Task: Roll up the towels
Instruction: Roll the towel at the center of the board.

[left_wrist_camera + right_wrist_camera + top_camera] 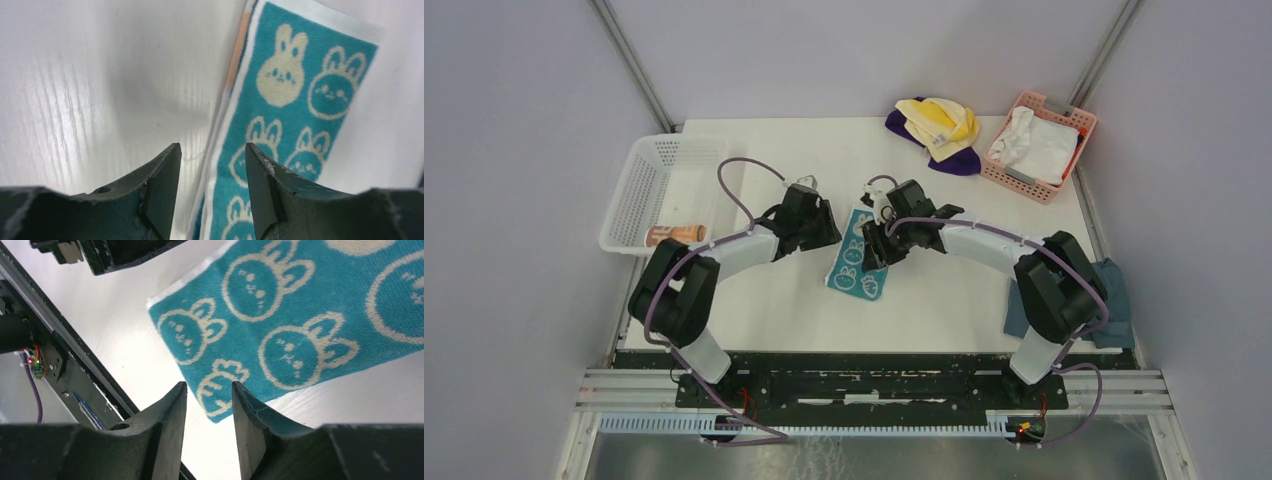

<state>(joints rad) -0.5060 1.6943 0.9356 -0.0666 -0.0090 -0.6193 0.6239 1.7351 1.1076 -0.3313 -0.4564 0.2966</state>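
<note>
At the bench's left edge a white basket [637, 165] holds an orange roll [674, 235], probably a finished towel parked out of the way. Mid-bench, the left end effector [212, 150] is open and empty, its jaws straddling the left border of the teal towel [861, 272]. The towel lies flat as a narrow strip between the arms, likely laid so for rolling. The right end effector [209, 387] is also parted, holding nothing, above the towel's near corner. At the far edge the yellow towel [939, 122] and purple towel [961, 163] lie heaped, seemingly awaiting their turn.

The top view hides part of the strip's far end under the right end effector. Only the left wrist shows an orange stripe along the fold. The right wrist shows the near corner lying flat on the bench.
</note>
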